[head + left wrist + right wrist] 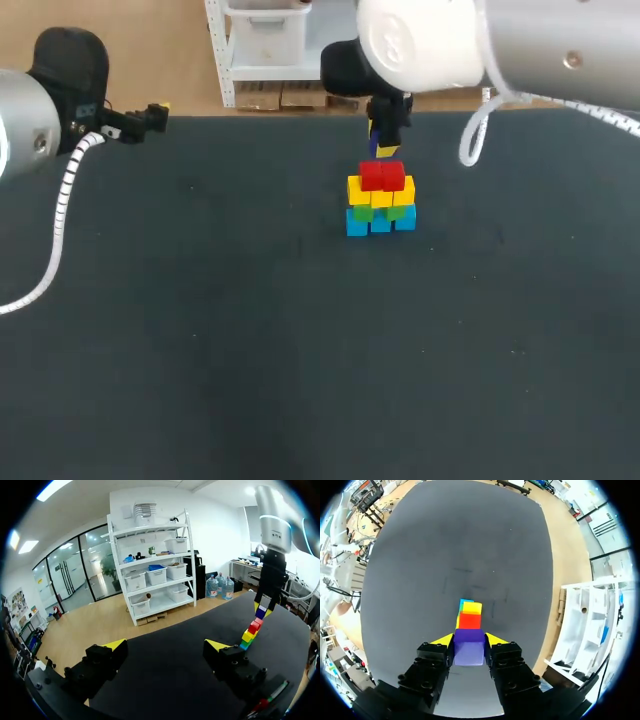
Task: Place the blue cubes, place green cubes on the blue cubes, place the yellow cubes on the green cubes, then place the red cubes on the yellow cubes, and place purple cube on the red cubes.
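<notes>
Right gripper (469, 641) is pinching the purple cube (469, 651) from both sides, right over the stack in the upper middle of the head view. Stack order reads fine: blue cubes (380, 223) on the table (200, 350), then green cubes (398, 211), yellow cubes (381, 195), and red cubes (381, 176) on top. Left gripper (166, 644) has its fingers spread wide with nothing between them. It is parked in the upper left of the head view, well apart from the stack.

Risks as I judge them:
- The red layer is a narrow landing spot. If I let go off-centre, the purple cube could tip or slide off.
- Coming down too hard could shove the red cubes sideways and shake the layers below.
- As the fingers open, they could clip a red cube, since they hang low beside the purple one.

Hard to see:
- The right gripper blocks most of its cube in the head view, so only a sliver of purple shows.
- I cannot tell exactly how far purple is hovering above red.
- The far side of the stack is hidden.
- The cube count per layer is unclear, especially from the right wrist view.
</notes>
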### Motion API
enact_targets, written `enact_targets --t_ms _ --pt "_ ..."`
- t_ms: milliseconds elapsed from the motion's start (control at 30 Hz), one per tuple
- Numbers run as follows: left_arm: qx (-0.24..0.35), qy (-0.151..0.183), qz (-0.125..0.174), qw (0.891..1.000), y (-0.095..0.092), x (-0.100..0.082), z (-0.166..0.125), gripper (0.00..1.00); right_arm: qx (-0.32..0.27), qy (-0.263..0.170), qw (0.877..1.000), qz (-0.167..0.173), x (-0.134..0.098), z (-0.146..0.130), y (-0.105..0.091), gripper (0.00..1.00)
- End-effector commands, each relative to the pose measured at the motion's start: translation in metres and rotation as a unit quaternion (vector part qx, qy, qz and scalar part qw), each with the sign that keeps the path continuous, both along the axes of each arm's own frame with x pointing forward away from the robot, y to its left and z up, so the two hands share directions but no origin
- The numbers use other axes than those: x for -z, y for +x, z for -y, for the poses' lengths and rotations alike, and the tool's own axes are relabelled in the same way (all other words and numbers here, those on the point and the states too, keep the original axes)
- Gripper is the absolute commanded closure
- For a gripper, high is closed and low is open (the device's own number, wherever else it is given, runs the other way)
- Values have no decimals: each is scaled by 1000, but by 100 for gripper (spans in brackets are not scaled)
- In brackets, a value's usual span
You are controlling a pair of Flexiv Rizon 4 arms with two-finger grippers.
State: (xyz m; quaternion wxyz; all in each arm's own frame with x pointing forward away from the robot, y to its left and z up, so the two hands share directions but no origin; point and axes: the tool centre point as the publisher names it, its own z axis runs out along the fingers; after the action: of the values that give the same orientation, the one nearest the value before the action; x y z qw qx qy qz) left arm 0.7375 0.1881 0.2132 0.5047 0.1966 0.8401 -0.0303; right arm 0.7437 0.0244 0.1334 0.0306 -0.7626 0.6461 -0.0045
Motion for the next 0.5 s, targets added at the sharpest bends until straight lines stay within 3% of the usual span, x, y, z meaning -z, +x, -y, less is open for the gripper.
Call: enact_targets --t_ms 33,500 --pt "4 0 -3 1000 0 -1 -2 0 8 -8 1000 -28 5 -3 6 100" --pt "4 0 -3 1000 0 -1 -2 0 26 -19 999 -43 16 -1 9 100"
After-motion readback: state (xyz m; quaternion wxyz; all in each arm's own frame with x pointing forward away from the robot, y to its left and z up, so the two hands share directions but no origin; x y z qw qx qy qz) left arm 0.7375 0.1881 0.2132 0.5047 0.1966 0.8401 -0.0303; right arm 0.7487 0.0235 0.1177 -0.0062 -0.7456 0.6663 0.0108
